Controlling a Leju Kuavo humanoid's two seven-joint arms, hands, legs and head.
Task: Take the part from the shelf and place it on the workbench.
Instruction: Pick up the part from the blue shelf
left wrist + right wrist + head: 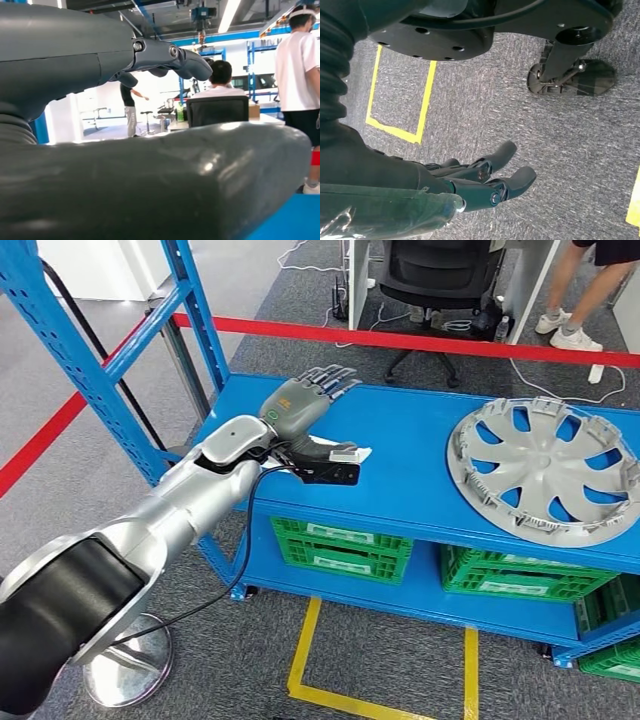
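Reach step: left hand [306,400] spread, empty, over shelf [407,455].
Next: move right to hubcap [545,468]; right hand [486,177] hangs loose, empty.

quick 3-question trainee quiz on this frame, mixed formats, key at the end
1. True or false: the left hand holds the wheel cover.
2. What lies on the shelf to the right of the left hand? A) wheel cover B) toolbox C) bottle
3. Fill in: under the shelf top sit ____ crates.

Key: 1 false, the hand is open and apart from it; 2 A; 3 green. The right hand hangs over the carpet, holding nothing.
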